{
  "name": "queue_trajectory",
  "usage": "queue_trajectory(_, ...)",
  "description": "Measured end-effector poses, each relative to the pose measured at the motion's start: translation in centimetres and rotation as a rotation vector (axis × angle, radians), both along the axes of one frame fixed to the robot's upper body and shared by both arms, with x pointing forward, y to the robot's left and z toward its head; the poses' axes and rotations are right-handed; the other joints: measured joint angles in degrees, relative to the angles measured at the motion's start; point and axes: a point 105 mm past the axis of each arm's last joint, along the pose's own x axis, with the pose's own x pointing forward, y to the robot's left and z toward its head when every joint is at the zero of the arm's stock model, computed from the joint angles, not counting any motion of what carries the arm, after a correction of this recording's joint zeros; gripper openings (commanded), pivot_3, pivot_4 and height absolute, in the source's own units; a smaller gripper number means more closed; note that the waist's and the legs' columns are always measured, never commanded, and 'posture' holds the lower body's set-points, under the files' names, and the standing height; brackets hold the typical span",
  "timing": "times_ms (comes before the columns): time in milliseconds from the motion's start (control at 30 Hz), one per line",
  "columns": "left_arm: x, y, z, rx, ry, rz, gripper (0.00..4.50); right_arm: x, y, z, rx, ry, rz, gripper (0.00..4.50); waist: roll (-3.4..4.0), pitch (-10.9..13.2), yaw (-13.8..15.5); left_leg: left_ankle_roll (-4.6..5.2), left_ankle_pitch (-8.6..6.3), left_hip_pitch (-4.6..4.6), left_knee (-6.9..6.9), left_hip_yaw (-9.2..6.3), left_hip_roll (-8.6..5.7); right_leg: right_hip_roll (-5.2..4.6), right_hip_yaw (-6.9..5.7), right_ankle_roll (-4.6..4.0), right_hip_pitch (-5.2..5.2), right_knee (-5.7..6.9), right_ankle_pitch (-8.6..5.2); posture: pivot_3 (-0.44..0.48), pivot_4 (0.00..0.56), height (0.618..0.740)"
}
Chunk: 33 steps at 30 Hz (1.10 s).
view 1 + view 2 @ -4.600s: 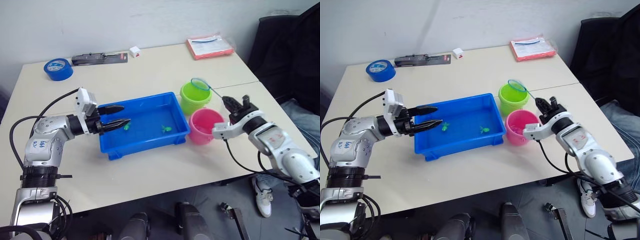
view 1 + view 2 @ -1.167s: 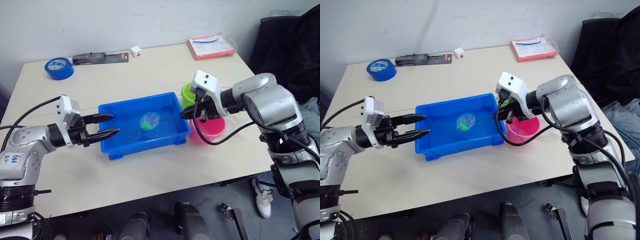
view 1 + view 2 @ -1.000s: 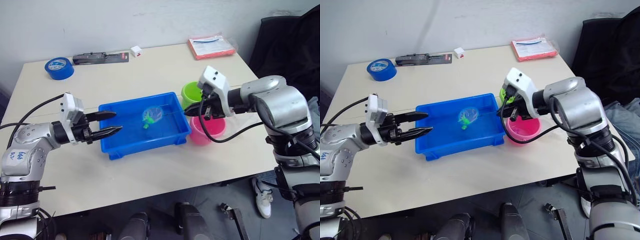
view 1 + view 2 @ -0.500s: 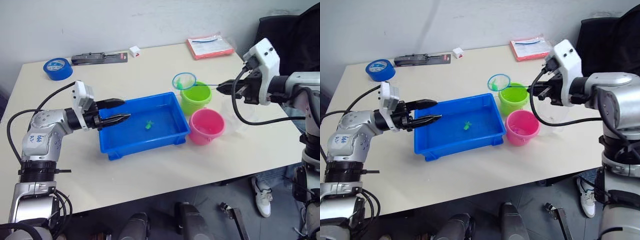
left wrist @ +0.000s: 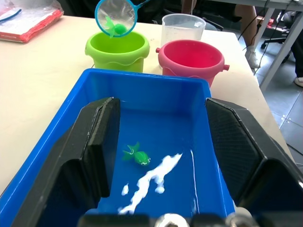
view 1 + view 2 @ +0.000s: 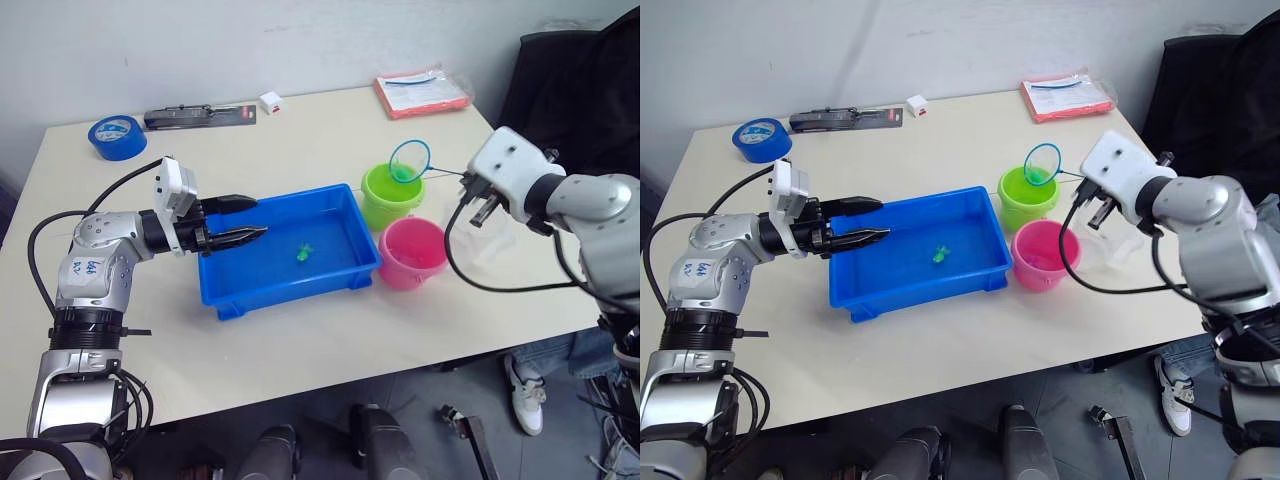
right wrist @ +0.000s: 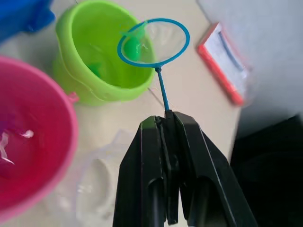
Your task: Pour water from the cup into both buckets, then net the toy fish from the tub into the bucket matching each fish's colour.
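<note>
Net (image 7: 154, 42) tilted over the green bucket (image 6: 392, 196), green fish (image 7: 131, 47) in its mesh, handle clamped by right gripper (image 7: 165, 120). One green fish (image 5: 137, 155) in blue tub (image 6: 262, 291). Left gripper (image 6: 243, 220) spread over tub.

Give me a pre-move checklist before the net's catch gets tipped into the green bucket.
1. Right claw shut on the net handle: ok.
2. Catch is a green fish, matching the green bucket: ok.
3. Hoop sits over the green bucket's opening: ok.
4. Pink bucket and cup stand apart from the hoop: ok.
5. Left claw open over the tub end, away from the net: ok.
6. Water in the green bucket: cannot tell.
</note>
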Motion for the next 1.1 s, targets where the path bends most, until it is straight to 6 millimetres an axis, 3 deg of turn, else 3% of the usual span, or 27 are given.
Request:
queue_trajectory(300,0.0,-0.1,-0.1,-0.001,0.001,-0.004,3.1,-0.4,1.8,-0.3,-0.367,-0.21,0.123,0.78,0.0,0.0,0.0,0.0,0.0,0.0,0.01,0.05,0.01,0.03,0.0,0.0,-0.02,-0.02,0.0,0.0,0.15,0.74)
queue_trajectory(633,0.0,-0.3,-0.3,-0.01,0.008,-0.006,3.1,-0.6,1.5,-0.7,-0.779,-0.432,0.159,0.78,0.0,0.0,0.0,0.0,0.0,0.01,0.01,0.08,0.01,0.08,-0.02,0.0,-0.03,0.01,0.0,0.0,0.15,0.74)
queue_trajectory(933,0.0,-0.4,-0.4,-0.013,0.009,-0.003,3.1,-0.9,1.8,-1.8,-0.936,-0.509,0.212,0.78,0.0,0.0,-0.1,0.0,0.0,0.02,0.01,0.11,0.02,0.1,-0.01,0.0,-0.03,0.02,0.0,0.0,0.15,0.74)
queue_trajectory(1100,-0.1,-0.3,-1.0,-0.014,0.027,0.002,3.1,-1.0,1.6,-2.2,-0.932,-0.506,0.218,0.78,0.0,0.0,-0.1,0.0,0.0,0.01,0.03,0.12,0.01,0.1,-0.01,0.0,-0.03,0.02,0.0,0.0,0.15,0.74)
